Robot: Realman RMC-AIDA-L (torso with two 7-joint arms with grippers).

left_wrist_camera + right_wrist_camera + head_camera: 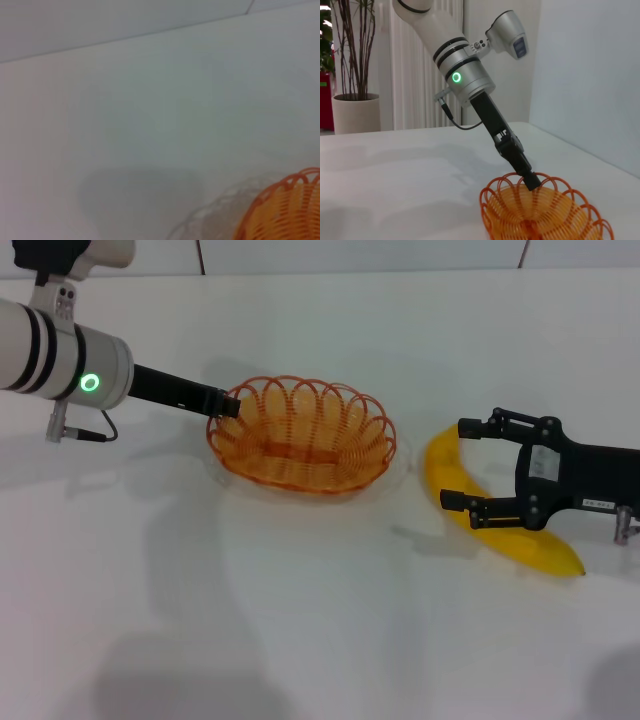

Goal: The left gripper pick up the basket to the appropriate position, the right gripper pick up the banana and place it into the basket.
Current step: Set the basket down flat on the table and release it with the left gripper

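- Black two-fingered left gripper sits clamped on the rim of the shallow orange wire basket, which rests mid-table.
- Labelled black right gripper, fingers spread, hovers above the curved yellow banana beside the basket, not yet closed.
- Risk: smooth curved peel could roll or squirt out when squeezed.
- Risk: thin rim grip may tilt the basket.

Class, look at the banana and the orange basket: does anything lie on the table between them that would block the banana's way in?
Nothing visible does. Only bare white table separates the banana from the basket. The right gripper has its open jaws above the banana, and the left gripper is at the basket's far rim.
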